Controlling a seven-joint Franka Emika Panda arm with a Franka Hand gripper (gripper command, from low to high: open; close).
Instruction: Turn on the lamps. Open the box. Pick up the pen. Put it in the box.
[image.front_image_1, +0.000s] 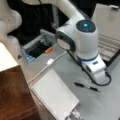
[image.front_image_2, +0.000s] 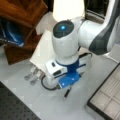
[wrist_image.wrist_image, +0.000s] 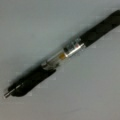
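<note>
**Pen Pickup: Arm Positioned Above the Pen**

Step in hand, as judged from the scene: picking up the pen. The box (image.front_image_1: 107, 47) stands open at a front view's right, lid raised, so the opening step appears complete. The lamp (image.front_image_2: 68, 10) shows as a bright cream shade at a front view's top and appears lit.

The pen (wrist_image.wrist_image: 62, 53) lies flat and diagonal on the grey table (image.front_image_1: 105, 105), filling the wrist view. In a front view the pen (image.front_image_1: 86, 86) rests near the arm's end, apart from the box. The gripper itself is not visible, being hidden under the wrist housing; whether its fingers are apart or together cannot be told.

The next move calls for a straight descent centred on the pen's middle, fingers across its slim barrel.

Containers: the box lining (image.front_image_2: 110, 100) shows beige compartments; the visible ones hold nothing.
</note>
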